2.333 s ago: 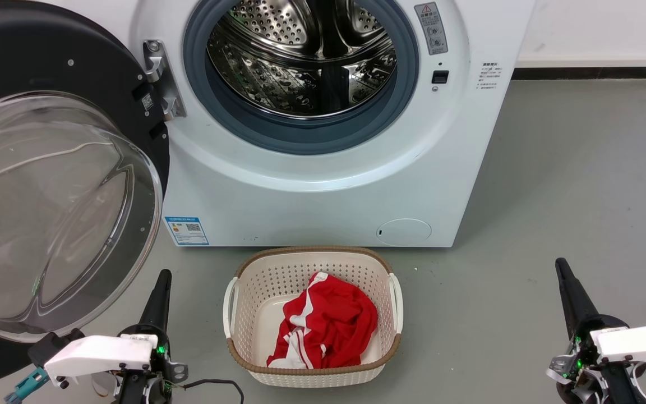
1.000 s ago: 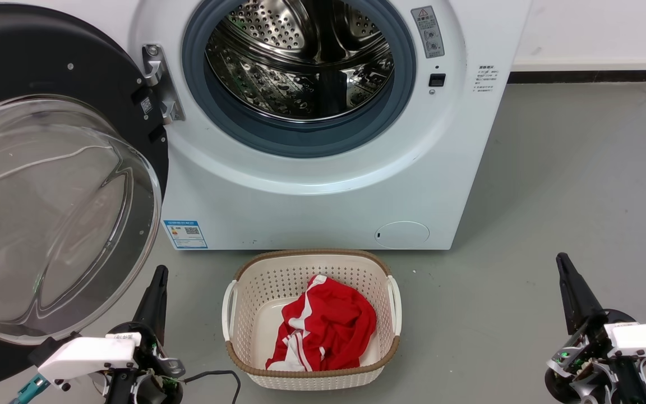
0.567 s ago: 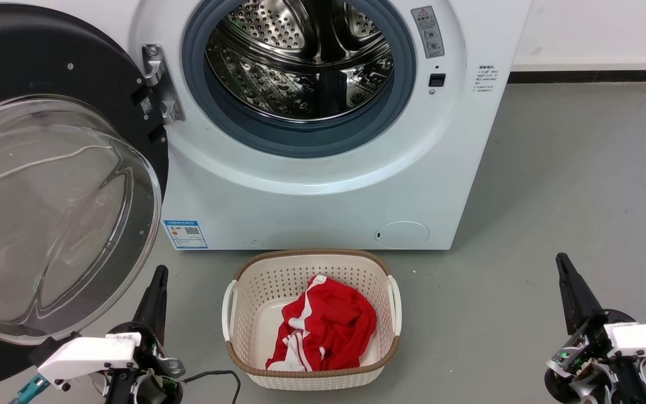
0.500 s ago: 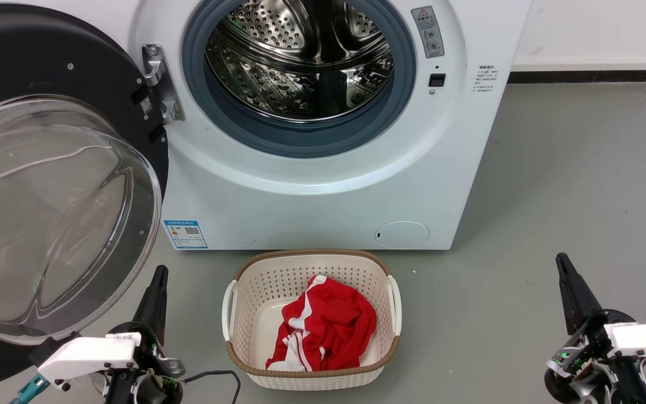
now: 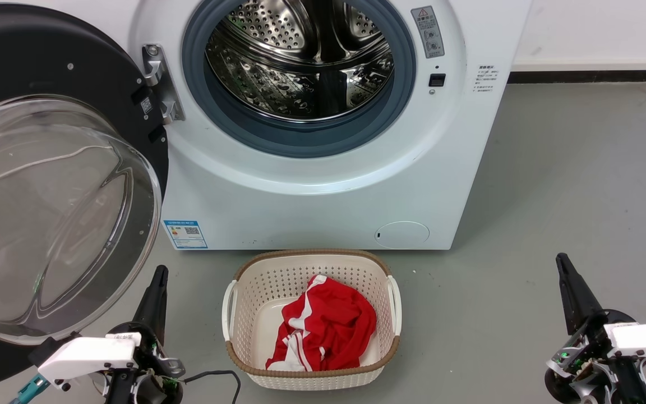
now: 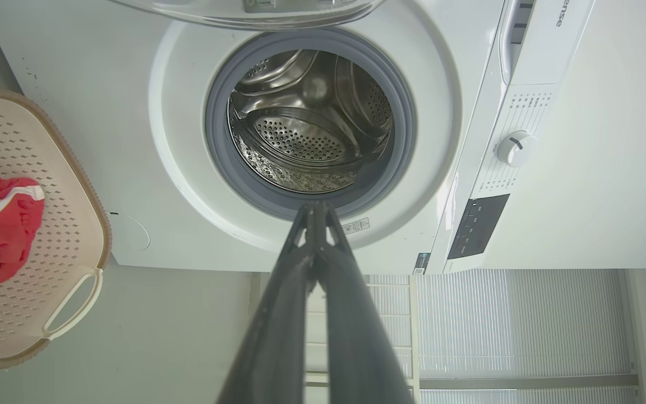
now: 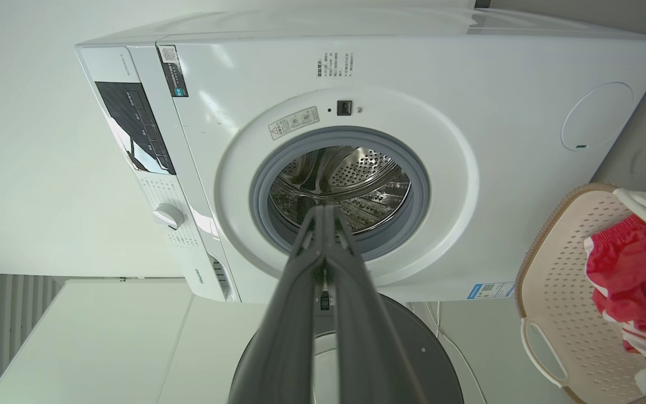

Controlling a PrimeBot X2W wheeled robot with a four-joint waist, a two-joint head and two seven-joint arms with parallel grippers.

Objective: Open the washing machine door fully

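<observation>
Standing wide, glossy black glass-bellied door, left pincer, right pincer, both closed.

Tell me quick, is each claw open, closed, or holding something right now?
Left claw: closed, fingers pressed together, holding nothing.
Right claw: closed, fingers pressed together, holding nothing.

**Readable markings on the washer**

The letters "sense" run along the washing machine top panel. A grey sticker beside the drum opening carries a red warning triangle. The blue sticker shows a QR code; its print is illegible.
</observation>
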